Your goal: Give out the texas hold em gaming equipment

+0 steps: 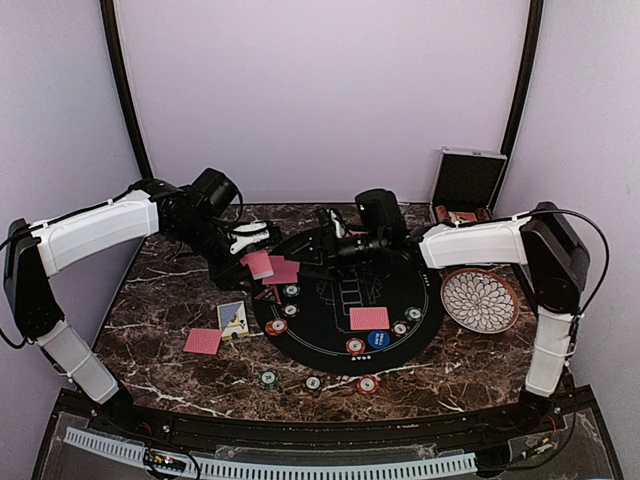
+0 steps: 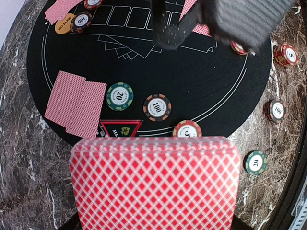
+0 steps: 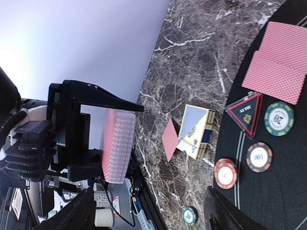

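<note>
Left gripper clamps one red-backed deck over the mat rim. Right gripper is spread and empty. At least eleven chips lie flat (at least eight on mat, three on marble table).

This is looking like a robotics lab cell: plain lilac panels and black posts are enclosing a marble-patterned table. A white-shelled left arm and right arm are standing at its near edge by a ribbed strip.

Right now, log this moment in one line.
left jaws: shut on card deck | right jaws: open over black mat | chips: some on mat
</note>
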`<state>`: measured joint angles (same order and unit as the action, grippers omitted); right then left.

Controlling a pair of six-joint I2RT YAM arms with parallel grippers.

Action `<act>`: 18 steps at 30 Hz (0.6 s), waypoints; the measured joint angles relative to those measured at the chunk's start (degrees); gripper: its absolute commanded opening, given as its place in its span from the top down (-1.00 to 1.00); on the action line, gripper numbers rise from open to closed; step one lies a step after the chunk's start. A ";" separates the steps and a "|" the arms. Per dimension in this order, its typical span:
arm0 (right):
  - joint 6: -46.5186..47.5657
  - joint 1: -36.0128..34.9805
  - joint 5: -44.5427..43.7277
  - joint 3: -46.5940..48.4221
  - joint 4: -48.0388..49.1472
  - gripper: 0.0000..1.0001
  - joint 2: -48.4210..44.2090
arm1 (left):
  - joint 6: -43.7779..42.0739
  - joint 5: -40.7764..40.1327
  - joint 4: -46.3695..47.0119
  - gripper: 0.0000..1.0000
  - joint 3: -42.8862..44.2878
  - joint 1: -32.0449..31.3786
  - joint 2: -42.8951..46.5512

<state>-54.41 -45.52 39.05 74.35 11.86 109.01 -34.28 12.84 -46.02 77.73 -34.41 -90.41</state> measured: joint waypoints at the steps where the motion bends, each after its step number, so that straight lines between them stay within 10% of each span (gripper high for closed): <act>1: -0.68 -0.44 0.37 0.50 1.03 -0.52 0.70 | -0.02 0.00 0.07 1.00 0.00 0.00 0.00; 18: -10.01 -3.32 4.70 6.21 12.63 -0.46 10.08 | 0.00 0.37 0.09 1.00 0.00 0.00 -0.02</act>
<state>-64.42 -48.84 43.75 80.55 24.49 119.09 -34.28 13.21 -45.93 77.73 -34.41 -90.43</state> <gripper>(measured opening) 0.733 0.676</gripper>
